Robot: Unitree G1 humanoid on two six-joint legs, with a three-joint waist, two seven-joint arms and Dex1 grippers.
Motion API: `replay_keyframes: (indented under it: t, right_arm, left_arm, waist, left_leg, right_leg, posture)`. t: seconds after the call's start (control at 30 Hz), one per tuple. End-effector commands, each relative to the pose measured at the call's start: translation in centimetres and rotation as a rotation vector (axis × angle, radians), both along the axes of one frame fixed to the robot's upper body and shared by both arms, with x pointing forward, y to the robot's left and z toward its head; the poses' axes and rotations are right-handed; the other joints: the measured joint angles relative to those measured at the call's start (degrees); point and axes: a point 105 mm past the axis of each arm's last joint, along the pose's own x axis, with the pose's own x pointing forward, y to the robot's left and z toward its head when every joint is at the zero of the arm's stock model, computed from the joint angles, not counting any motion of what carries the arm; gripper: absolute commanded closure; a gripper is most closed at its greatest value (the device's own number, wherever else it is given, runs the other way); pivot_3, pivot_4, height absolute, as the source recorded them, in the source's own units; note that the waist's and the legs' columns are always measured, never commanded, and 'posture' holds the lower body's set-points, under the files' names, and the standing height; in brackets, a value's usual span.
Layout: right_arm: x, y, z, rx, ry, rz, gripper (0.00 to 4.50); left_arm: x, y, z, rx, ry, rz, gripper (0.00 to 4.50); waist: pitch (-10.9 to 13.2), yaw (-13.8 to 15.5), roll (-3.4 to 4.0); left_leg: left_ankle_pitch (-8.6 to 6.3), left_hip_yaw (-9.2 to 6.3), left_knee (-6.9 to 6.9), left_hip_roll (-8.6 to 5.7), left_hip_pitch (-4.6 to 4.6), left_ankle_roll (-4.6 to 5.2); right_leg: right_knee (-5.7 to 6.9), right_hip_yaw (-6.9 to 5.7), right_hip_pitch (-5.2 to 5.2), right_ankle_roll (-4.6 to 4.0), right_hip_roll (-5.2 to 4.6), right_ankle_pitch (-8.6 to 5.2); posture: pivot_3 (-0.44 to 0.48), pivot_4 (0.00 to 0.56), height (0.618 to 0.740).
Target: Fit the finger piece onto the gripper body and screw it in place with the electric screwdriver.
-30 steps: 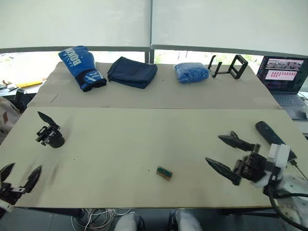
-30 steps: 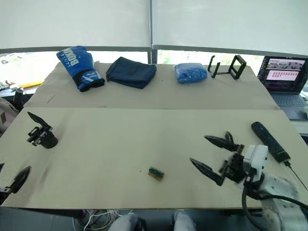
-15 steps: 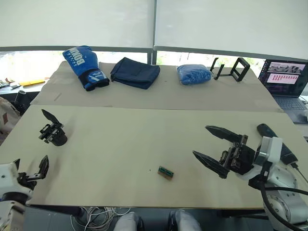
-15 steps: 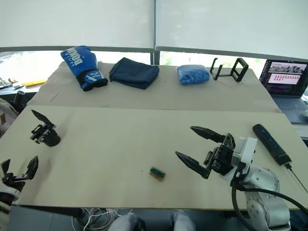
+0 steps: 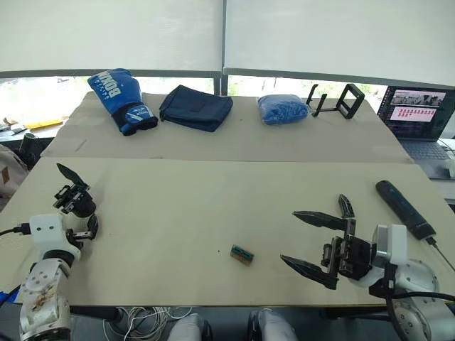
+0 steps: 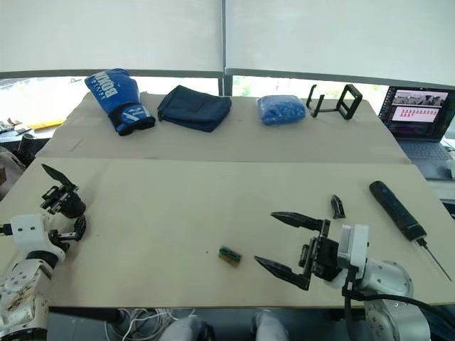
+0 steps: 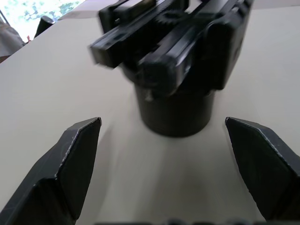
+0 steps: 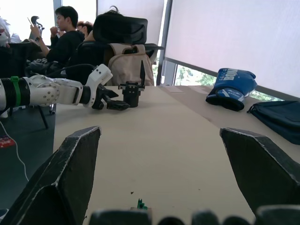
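My left gripper [image 7: 161, 164], jaws open, faces the gripper body [image 7: 171, 65] dead ahead; base probably between fingertips, untouched. Right gripper [image 6: 288, 241] open, empty.

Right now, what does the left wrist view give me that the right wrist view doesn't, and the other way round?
Left wrist extra: a close look at the gripper body, its round base and linkage, standing untouched inside the open left gripper. Right wrist extra: the open right gripper, a small green block, a blue boxing glove and seated people beyond the table edge. Shared: the gripper body, the left gripper and the tan table.
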Motion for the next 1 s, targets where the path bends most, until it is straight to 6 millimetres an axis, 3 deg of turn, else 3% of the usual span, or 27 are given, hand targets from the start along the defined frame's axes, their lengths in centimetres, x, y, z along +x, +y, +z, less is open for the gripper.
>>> replay_keyframes:
  t: [0.03,0.23,0.5,0.63,0.67,0.87,1.0]
  right_arm:
    - [-0.2,-0.7,0.2,0.015,-0.041,-0.039,0.0]
    - [-0.1,-1.2,-0.3,0.004,-0.045,-0.091,0.0]
    - [-0.9,-2.1,-1.1,-0.023,-0.037,-0.122,0.0]
    - [-1.0,-2.0,-1.3,-0.025,-0.041,-0.128,0.0]
    - [-1.1,-1.9,-1.4,-0.026,-0.041,-0.13,0.0]
    - [-1.6,-2.5,-0.8,-0.025,-0.06,-0.155,0.0]
    - [-2.8,-2.8,-0.8,-0.015,-0.028,-0.145,0.0]
  left_arm:
    - [0.7,0.2,0.3,0.036,-0.016,0.008,0.03]
    - [2.5,0.1,0.2,0.07,-0.041,0.028,0.03]
    - [2.8,0.9,-0.7,0.026,-0.033,0.067,0.03]
    - [3.0,0.1,-0.1,-0.015,-0.099,0.02,1.84]
    - [3.1,-0.3,0.5,-0.028,-0.138,-0.008,2.17]
    - [2.2,-5.1,5.7,0.026,-0.283,-0.348,2.16]
    - [1.6,-11.5,8.1,0.003,-0.282,-0.677,2.16]
  waist:
    - [0.0,0.0,-0.01]
    - [-0.1,0.4,0.12]
    - [-0.1,0.4,0.26]
    - [-0.2,0.3,0.37]
    - [-0.2,0.4,0.36]
    - [0.0,0.3,-0.02]
    - [0.1,0.8,-0.2]
  left_leg:
    - [0.0,0.0,0.0,-0.01,0.01,0.0]
    - [0.07,-0.02,0.04,-0.02,0.08,-0.13]
    - [0.09,-0.04,0.04,-0.02,0.12,-0.14]
    - [0.1,-0.06,0.04,-0.01,0.13,-0.16]
    - [0.1,-0.06,0.04,-0.01,0.13,-0.16]
    - [0.06,-0.05,0.13,-0.02,-0.02,-0.09]
    - [0.06,-0.19,0.23,0.0,-0.16,-0.11]
  right_leg:
    - [0.05,0.0,0.0,0.0,-0.02,0.0]
    - [0.25,-0.02,0.01,-0.02,-0.12,-0.03]
    - [0.29,-0.01,0.02,-0.02,-0.21,-0.04]
    - [0.31,0.0,0.02,-0.01,-0.22,-0.05]
    - [0.31,0.0,0.01,-0.01,-0.23,-0.05]
    - [0.26,-0.08,-0.03,0.0,-0.24,-0.05]
    - [0.25,-0.22,-0.06,-0.01,-0.29,-0.07]
  posture:
    - [0.0,0.15,0.74]
    - [0.0,0.15,0.74]
    - [0.0,0.15,0.74]
    - [0.0,0.15,0.74]
    - [0.0,0.15,0.74]
    - [0.0,0.15,0.74]
    - [0.0,0.15,0.74]
